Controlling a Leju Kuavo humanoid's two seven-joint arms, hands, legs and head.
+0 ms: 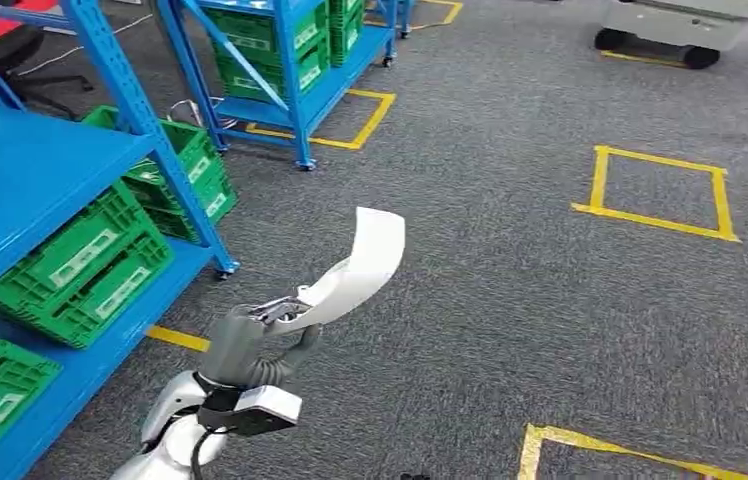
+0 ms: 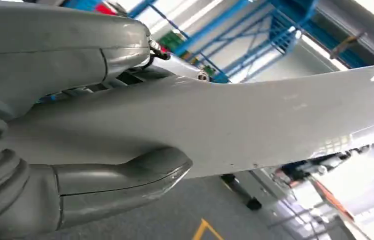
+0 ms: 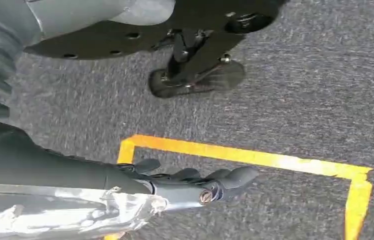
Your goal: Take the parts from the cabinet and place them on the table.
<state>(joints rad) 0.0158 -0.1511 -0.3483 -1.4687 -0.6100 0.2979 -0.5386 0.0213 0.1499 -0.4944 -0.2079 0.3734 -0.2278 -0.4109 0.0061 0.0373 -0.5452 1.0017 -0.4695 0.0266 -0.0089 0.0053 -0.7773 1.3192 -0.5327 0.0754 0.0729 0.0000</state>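
Blue shelving (image 1: pixel 20 190) with green crates (image 1: pixel 85 265) stands at the left on grey carpet (image 1: pixel 510 300) marked with yellow tape squares (image 1: pixel 655 190). Near centre-left, the left hand (image 1: pixel 250 335) grasps a curved white part (image 1: pixel 355 270) by its lower end; the part's long axis rises up and far-right above the floor. The right hand (image 3: pixel 195 182) hangs over the carpet, fingers extended, grasping nothing.

White curved part (image 1: pixel 355 270) in grey left hand (image 1: pixel 250 345) — blue shelving (image 1: pixel 40 170), green crates (image 1: pixel 80 265), dark grey carpet (image 1: pixel 510 300) with yellow tape squares (image 1: pixel 655 190).
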